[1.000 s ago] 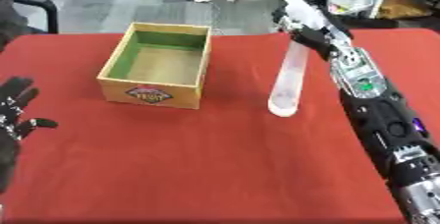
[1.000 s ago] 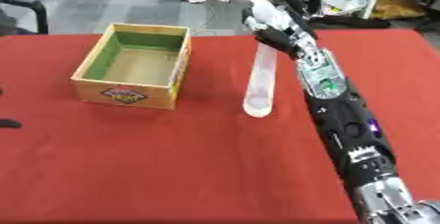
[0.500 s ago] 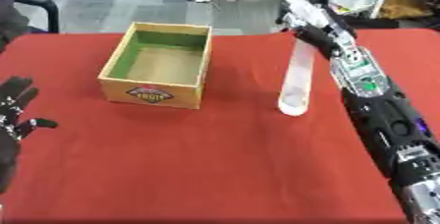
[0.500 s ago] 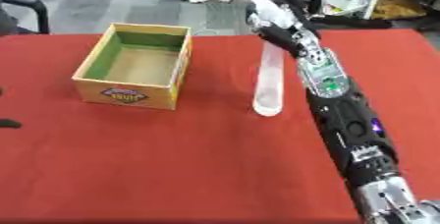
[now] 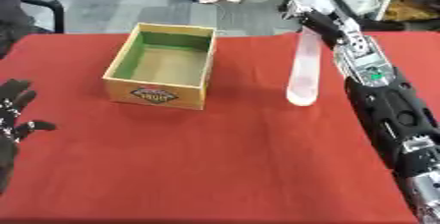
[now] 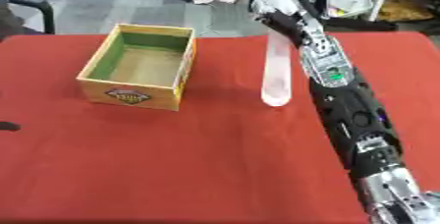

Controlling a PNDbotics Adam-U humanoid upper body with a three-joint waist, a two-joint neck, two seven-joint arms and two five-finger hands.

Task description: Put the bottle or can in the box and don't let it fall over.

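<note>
At the near left edge, the left hand [image 5: 12, 115] is seen resting idle over the red worktop [image 5: 215, 159], its fingers spread and straight and nothing held in it. Down the right side, the right arm [image 5: 391, 115] is stretched out from the near corner toward the far edge. Past the middle of the worktop, an open box [image 5: 163, 66] with yellow outer walls, a green lining and a label on its near wall is set flat, and nothing is seen inside it. Just to the right of the box, clear of it, a tall, pale, translucent bottle [image 5: 304, 70] is seen, its lower end on or just above the cloth and its top tilted slightly away toward the right hand. At the far end, the right hand [image 6: 273, 8] is placed at the top of the bottle, with its fingers apparently closed round the upper part, though the grip is blurred.
</note>
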